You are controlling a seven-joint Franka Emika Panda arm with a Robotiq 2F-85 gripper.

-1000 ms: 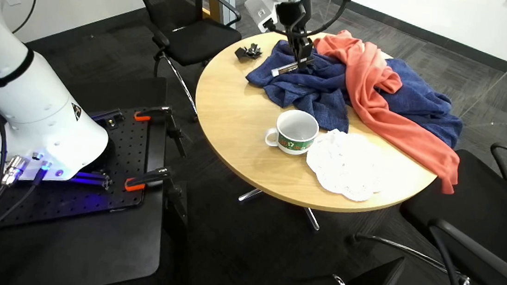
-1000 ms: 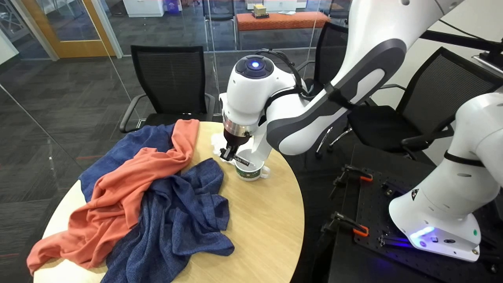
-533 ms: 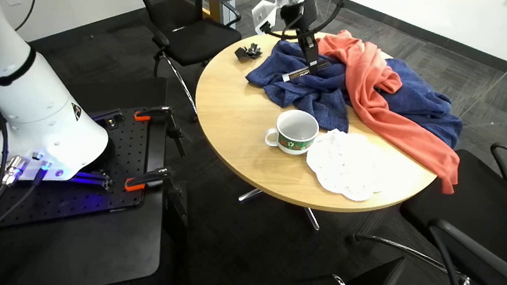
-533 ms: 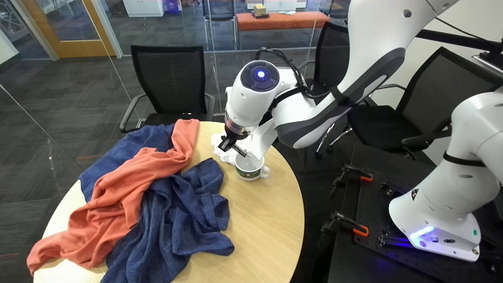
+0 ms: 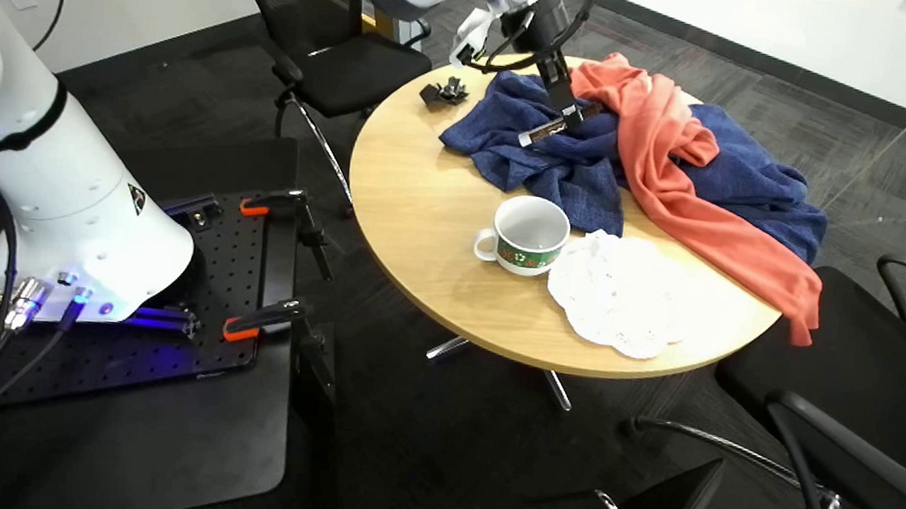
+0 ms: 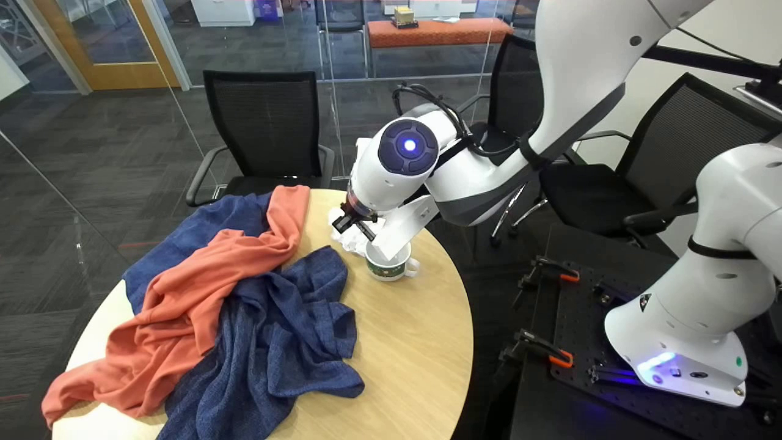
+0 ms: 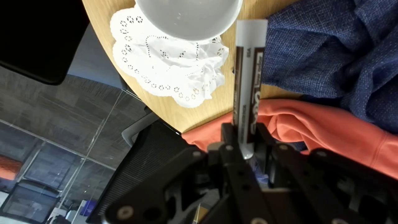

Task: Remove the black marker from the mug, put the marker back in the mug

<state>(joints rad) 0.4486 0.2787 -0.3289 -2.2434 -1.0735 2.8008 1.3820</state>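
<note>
Between fingers [image 7: 264, 137], clamped: marker [image 7: 247, 81], dark label, pale end pointing outward; we see it in air, out of mug [image 5: 527, 259]. Lower than fingers, mug stands upright on counter [image 5: 424, 210]; lace doily [image 5: 619, 304] just beside it. Also lower than fingers, blue cloth [image 6: 281, 342], coral cloth [image 6: 177, 305] lying across it. Well apart from fingers, we note small dark lump [image 5: 445, 93] near counter's edge.

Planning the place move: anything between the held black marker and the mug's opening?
No obstacle visible from the black marker, held in the gripper, to the green-banded mug, whose open top faces up. The lace doily lies low beside it.
</note>
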